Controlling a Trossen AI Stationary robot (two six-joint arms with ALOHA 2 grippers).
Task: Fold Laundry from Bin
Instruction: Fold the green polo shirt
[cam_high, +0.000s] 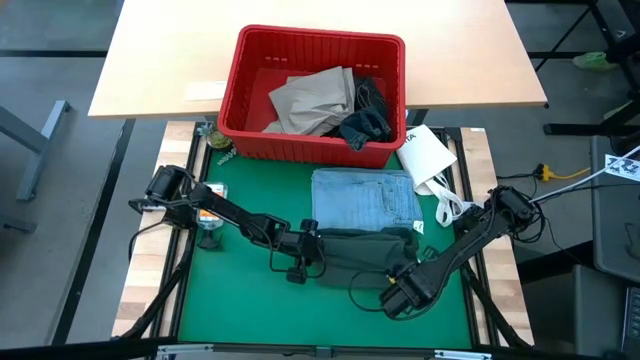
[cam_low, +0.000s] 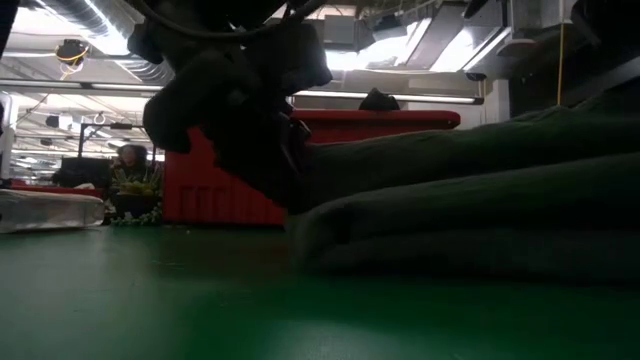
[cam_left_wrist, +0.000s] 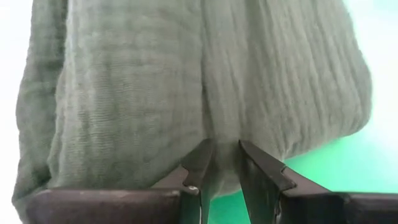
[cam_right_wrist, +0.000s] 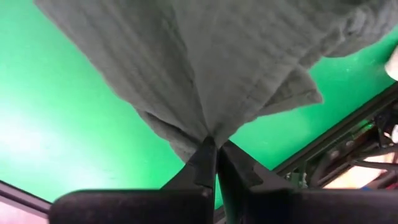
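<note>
On the green mat (cam_high: 250, 300), both grippers pinch the dark green garment (cam_high: 365, 252): ribbed, soft, bunched; left gripper (cam_left_wrist: 221, 163), right gripper (cam_right_wrist: 216, 155).

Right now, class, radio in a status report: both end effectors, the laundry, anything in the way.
Left end effector and right end effector both pinching the dark green garment on the mat. Light blue garment folded behind it. More laundry in red bin. Nothing blocking.

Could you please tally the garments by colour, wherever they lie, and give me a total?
Dark green: 1, the dark green garment on the mat, pinched by the left gripper and right gripper.
Light blue: 1, the light blue garment folded on the mat.
Tan: 1, the tan trousers in the red bin.
Dark blue: 1, the jeans in the bin.
Total: 4
</note>
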